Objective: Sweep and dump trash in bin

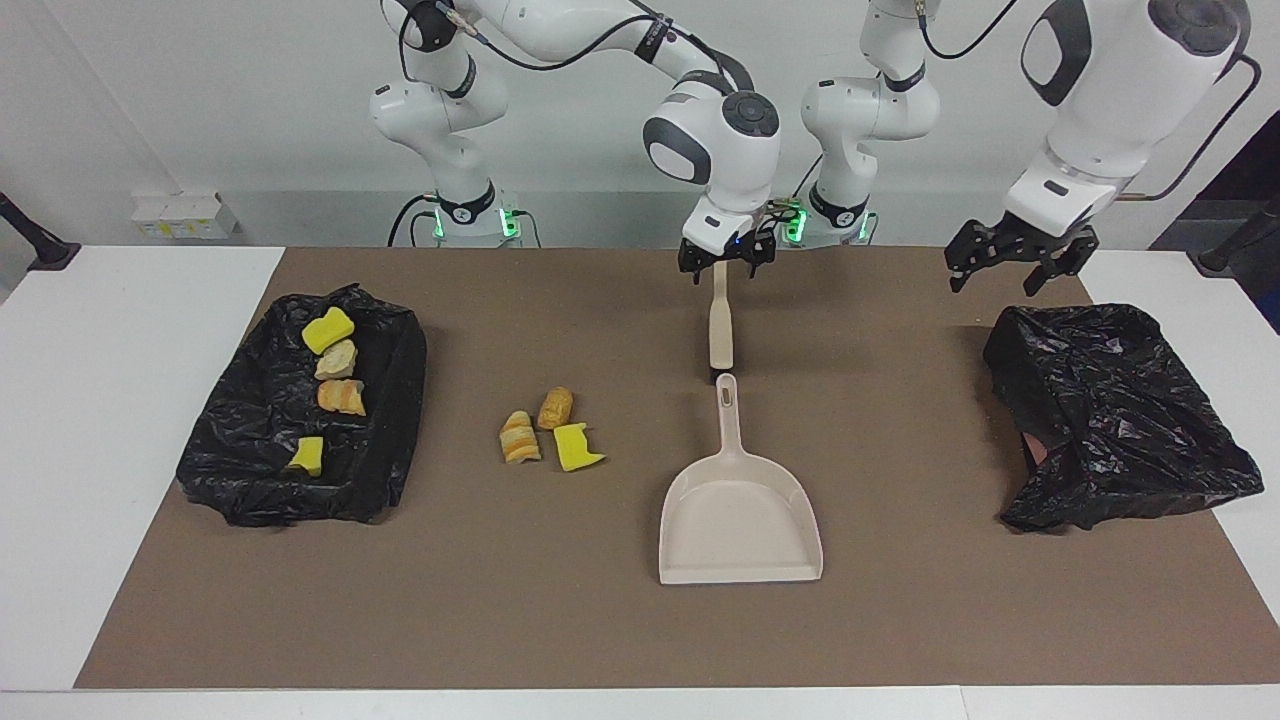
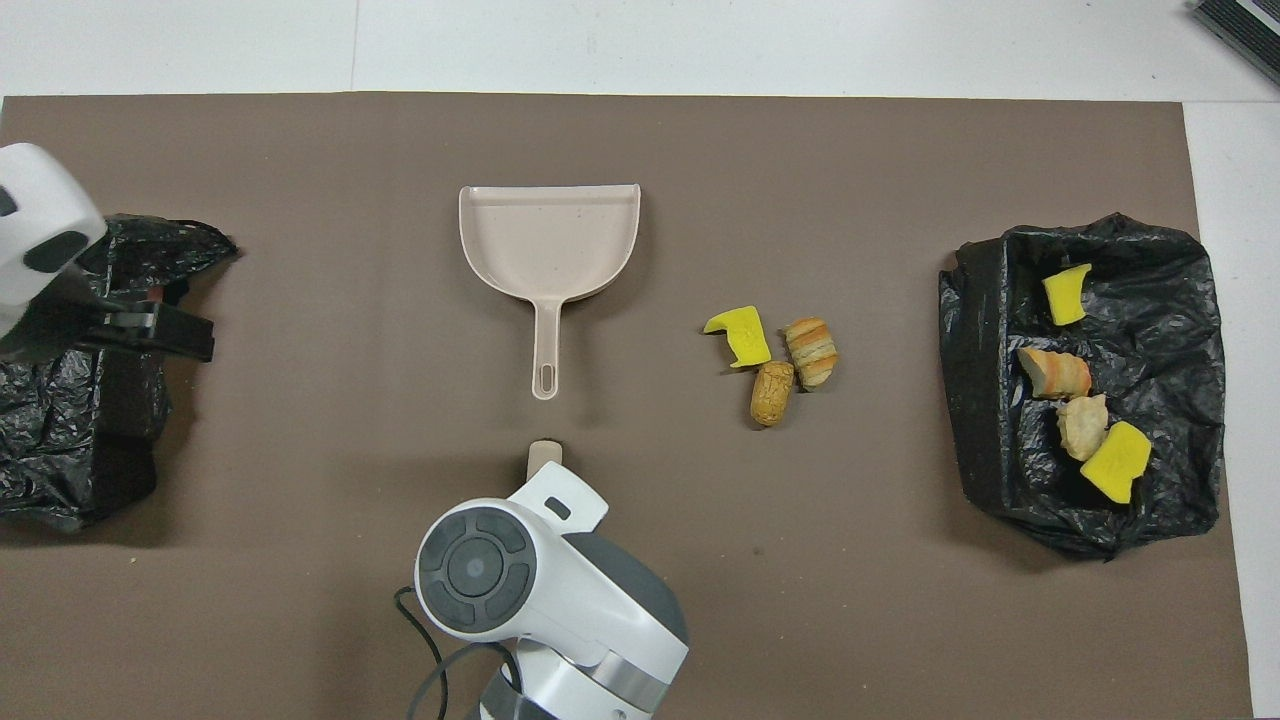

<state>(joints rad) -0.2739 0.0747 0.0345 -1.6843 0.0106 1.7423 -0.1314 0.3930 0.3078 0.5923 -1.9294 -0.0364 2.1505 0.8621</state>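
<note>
We note bare mat between the dustpan (image 1: 738,510) and the empty bag. Right gripper (image 1: 722,262) hovers open at the brush handle (image 1: 720,325); left gripper (image 1: 1010,262), spread wide, hangs over the empty bag (image 1: 1120,420). Three trash pieces (image 1: 548,432) lie loose; four (image 1: 330,385) sit in the lined tray (image 1: 395,420).

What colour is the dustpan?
Pale beige, the dustpan shows best in the overhead view.

Open mat: between the dustpan (image 1: 740,515) and the three loose trash chunks (image 1: 548,432).
Obstacle at the right arm's end: black-lined tray (image 1: 395,400).
Obstacle at the left arm's end: black bag (image 1: 1120,420).
</note>
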